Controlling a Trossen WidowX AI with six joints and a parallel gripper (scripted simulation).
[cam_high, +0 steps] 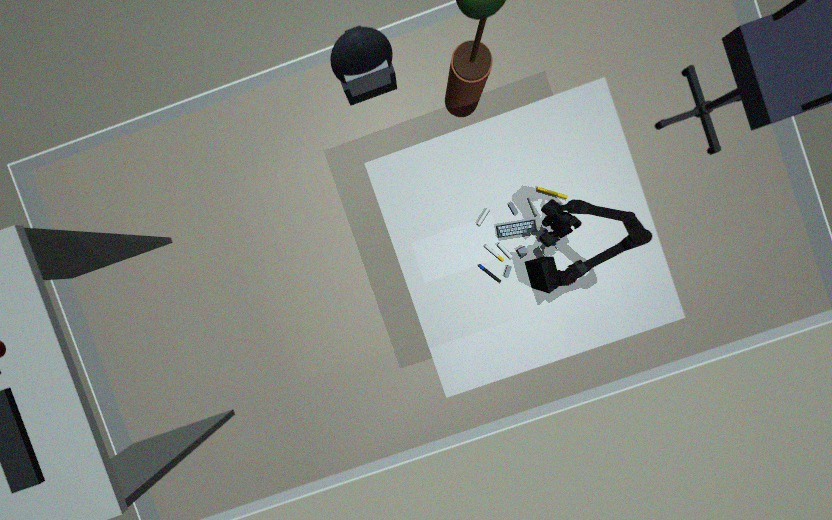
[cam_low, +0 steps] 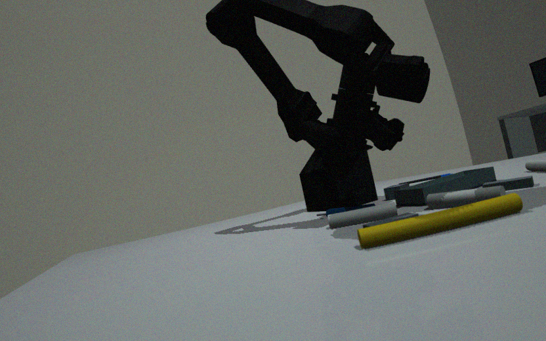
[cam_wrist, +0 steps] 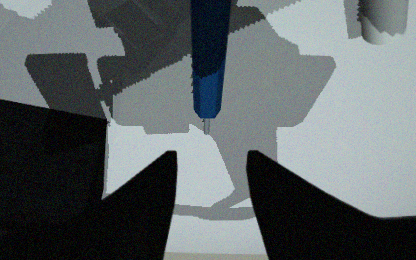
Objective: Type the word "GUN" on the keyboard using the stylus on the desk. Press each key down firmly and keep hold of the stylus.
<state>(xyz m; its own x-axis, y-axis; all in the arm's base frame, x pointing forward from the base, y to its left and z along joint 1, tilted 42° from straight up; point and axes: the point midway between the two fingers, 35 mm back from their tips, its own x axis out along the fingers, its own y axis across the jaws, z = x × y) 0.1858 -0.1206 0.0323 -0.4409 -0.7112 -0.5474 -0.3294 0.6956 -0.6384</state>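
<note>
The keyboard [cam_high: 515, 228] [cam_low: 459, 183] lies flat on the white desk [cam_high: 471, 349] [cam_low: 224, 292] and is out of the wrist view. The stylus [cam_wrist: 208, 92] is blue with a thin metal tip. It lies on the desk beyond the fingertips in the wrist view, its tip towards me and lined up roughly between the fingers. Part of its blue body also shows in the exterior view [cam_low: 336, 210]. My gripper [cam_wrist: 212, 159] is partly open and empty, above the desk and short of the stylus tip. The arm hides much of the stylus in the top view.
The arm's black base [cam_high: 541, 274] [cam_low: 338, 182] [cam_wrist: 32, 165] stands close beside the gripper. A yellow cylinder [cam_high: 550, 192] [cam_low: 440, 221] and a white cylinder [cam_low: 362, 214] lie near the stylus. A blue-ended black marker [cam_high: 489, 273] lies beyond the keyboard. A grey cylinder [cam_wrist: 384, 20] shows at upper right.
</note>
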